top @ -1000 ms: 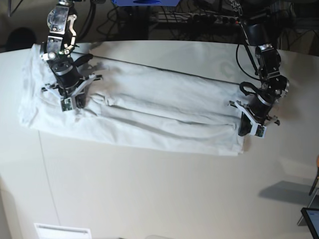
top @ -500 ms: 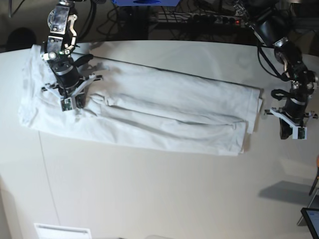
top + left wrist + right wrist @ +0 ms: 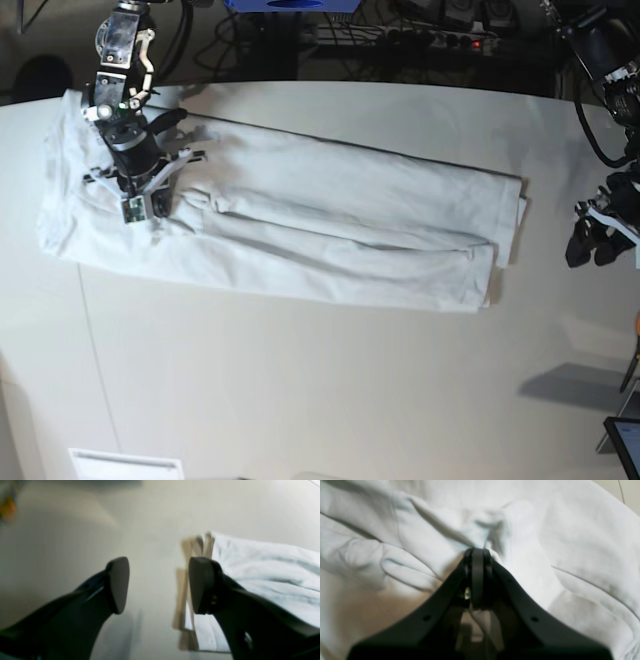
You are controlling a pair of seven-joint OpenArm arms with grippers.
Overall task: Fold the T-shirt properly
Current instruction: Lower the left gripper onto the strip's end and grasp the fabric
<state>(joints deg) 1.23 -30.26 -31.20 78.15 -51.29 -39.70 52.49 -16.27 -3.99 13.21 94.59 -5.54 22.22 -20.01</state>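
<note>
The white T-shirt (image 3: 320, 225) lies folded lengthwise in a long band across the table, from far left to right of centre. My right gripper (image 3: 141, 208) sits on its left part, shut on a pinch of cloth; in the right wrist view the closed gripper (image 3: 477, 555) meets the bunched T-shirt (image 3: 545, 542). My left gripper (image 3: 592, 246) is open and empty over bare table, right of the shirt's right end. In the left wrist view the gripper (image 3: 156, 585) has its jaws spread, with the shirt's edge (image 3: 262, 562) beside the right finger.
A white paper label (image 3: 125, 465) lies at the table's front left. Cables and dark equipment (image 3: 400, 35) run behind the table's far edge. A dark object (image 3: 625, 445) pokes in at the lower right corner, with a shadow on the table beside it.
My left gripper let go of the shirt's right end and moved away to the right, off the cloth. The right end stayed flat. My right gripper stayed in place.
</note>
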